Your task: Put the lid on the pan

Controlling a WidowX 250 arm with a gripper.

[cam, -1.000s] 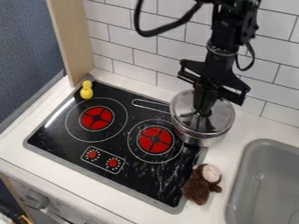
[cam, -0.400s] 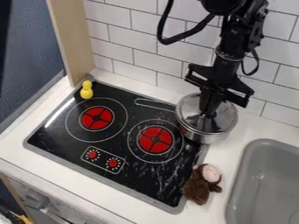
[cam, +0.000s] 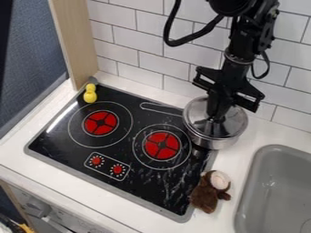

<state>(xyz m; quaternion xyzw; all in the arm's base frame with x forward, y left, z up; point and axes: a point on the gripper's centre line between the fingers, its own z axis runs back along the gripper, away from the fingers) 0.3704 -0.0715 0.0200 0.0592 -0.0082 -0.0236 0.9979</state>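
The black gripper (cam: 217,116) hangs straight down over the middle of the lid, its tips at the lid's knob and closed around it as far as can be seen. The silver lid (cam: 234,121) lies over the top of the metal pan (cam: 213,144), roughly level. Below the lid the pan's side shows, standing at the stove's right back edge. Whether the lid's rim touches the pan all the way around cannot be told.
A black stove (cam: 143,171) with red burners lies left of the pan. A yellow toy (cam: 90,93) stands at its back left corner. A brown plush toy (cam: 207,195) lies at its right edge, beside the grey sink (cam: 274,191). A tiled wall (cam: 124,36) rises behind.
The gripper and the lid have shifted slightly to the right, and the pan also sits a little farther right. Since the later of the earlier frames, hardly anything has moved.
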